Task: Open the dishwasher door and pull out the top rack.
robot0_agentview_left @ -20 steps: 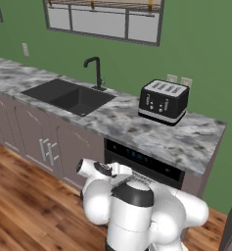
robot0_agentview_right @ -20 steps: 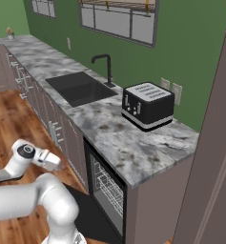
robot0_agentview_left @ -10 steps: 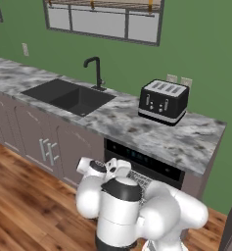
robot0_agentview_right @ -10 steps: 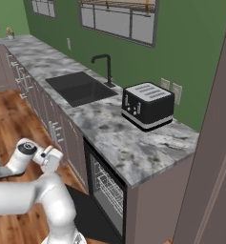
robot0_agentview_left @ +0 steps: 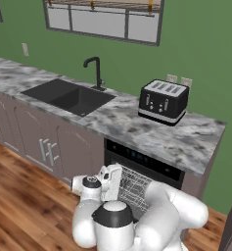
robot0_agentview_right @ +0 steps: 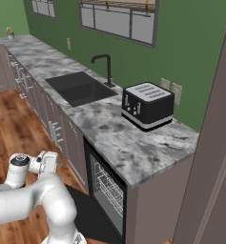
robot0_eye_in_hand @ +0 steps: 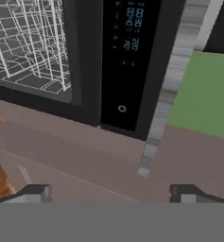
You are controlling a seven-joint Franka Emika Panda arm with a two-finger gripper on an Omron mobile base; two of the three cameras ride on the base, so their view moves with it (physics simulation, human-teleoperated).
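pincer (robot0_eye_in_hand: 111, 191): jaws wide, holding nothing, near the dishwasher front
dark grey-black dishwasher door (robot0_agentview_right: 88, 214): dropped open, flat near the floor
light grey-white wire top rack (robot0_agentview_right: 108, 184): inside the cavity, under the marble desk (robot0_agentview_right: 128, 143)
black toaster (robot0_agentview_left: 163, 101): on desk above

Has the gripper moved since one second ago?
Yes. In the left base view the gripper has sunk away from the black control strip, in front of the top rack.

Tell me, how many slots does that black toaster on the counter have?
4, side by side across the top of the toaster, which stands on the marble counter right of the sink.
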